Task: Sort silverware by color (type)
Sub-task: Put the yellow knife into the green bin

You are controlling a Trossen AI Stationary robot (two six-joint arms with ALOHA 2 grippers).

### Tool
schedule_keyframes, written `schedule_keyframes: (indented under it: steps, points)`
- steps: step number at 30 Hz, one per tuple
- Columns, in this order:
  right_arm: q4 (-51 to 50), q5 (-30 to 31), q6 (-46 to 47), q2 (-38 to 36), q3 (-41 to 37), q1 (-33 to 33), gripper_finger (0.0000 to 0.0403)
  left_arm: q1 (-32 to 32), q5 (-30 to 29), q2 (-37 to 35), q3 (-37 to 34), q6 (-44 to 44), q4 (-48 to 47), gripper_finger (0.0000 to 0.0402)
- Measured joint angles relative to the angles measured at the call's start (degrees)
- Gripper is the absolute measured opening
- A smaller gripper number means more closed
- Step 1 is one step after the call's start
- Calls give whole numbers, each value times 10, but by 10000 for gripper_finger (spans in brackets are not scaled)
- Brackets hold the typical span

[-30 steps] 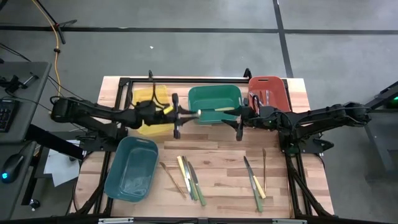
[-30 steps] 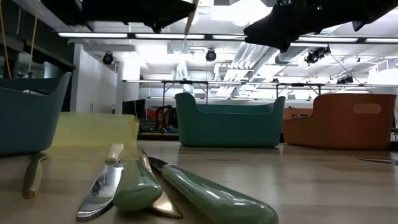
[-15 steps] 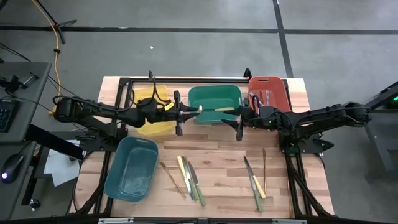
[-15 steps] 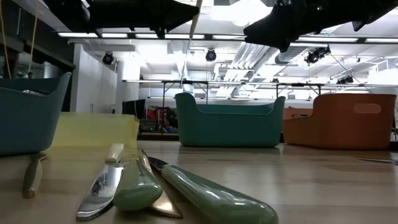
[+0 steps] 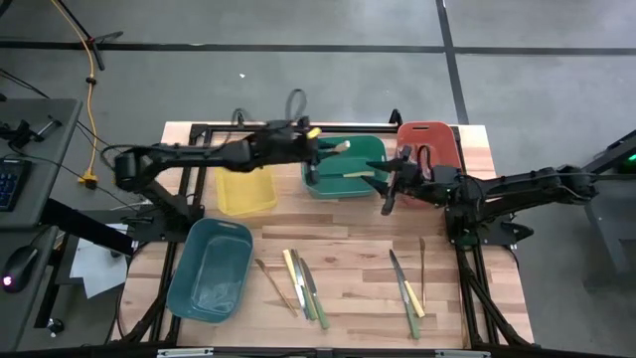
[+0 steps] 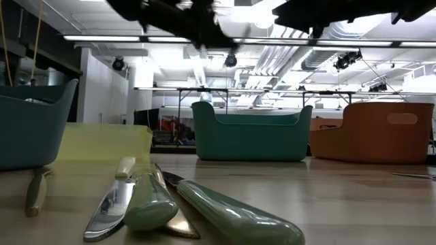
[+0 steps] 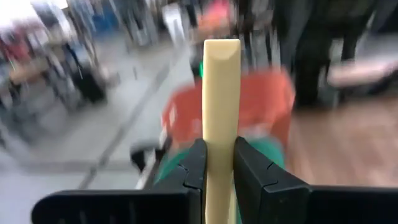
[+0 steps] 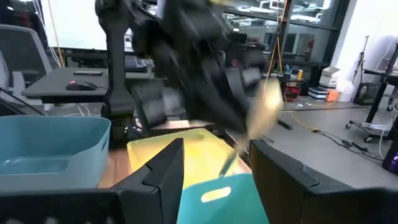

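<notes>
A: Where's the left claw?

B: Over the green bin at the back of the worktop, pinching a yellow-handled utensil between its fingers. The left wrist view shows the pale handle standing up out of the grip.

A: And the right claw?

B: Just beside the green bin's right end, near the red bin, fingers spread with nothing between them.

A: The rest of the silverware?

B: One cluster lies on the worktop's front middle, green, yellow and wooden handles close together. A second group lies to the right. One pale piece lies in the green bin. The yellow bin and teal bin sit on the left
</notes>
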Motion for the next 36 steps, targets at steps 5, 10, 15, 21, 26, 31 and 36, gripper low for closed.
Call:
schedule_keyframes:
  steps: [5, 10, 15, 21, 26, 31, 36]
  points:
    - [-3, 0, -2, -14, 0, 8, 165, 3, 6, 116, 93, 28, -53, 33]
    - [-10, -1, -15, -16, 0, 17, 165, 4, 15, 209, 177, 47, -96, 33]
    - [-11, -1, -17, -16, 0, 20, 165, 5, 9, 275, 238, 72, -174, 33]
    - [-11, -1, -17, -17, 0, 20, 165, 5, -6, 317, 260, 106, -219, 33]
    - [-11, -1, -16, -17, 0, 20, 165, 5, -6, 319, 261, 124, -233, 33]
    - [-11, -1, -16, -17, 0, 20, 165, 4, -6, 319, 260, 126, -228, 62]
    - [-14, -2, -16, -17, 0, 20, 165, 2, -6, 319, 260, 126, -231, 107]
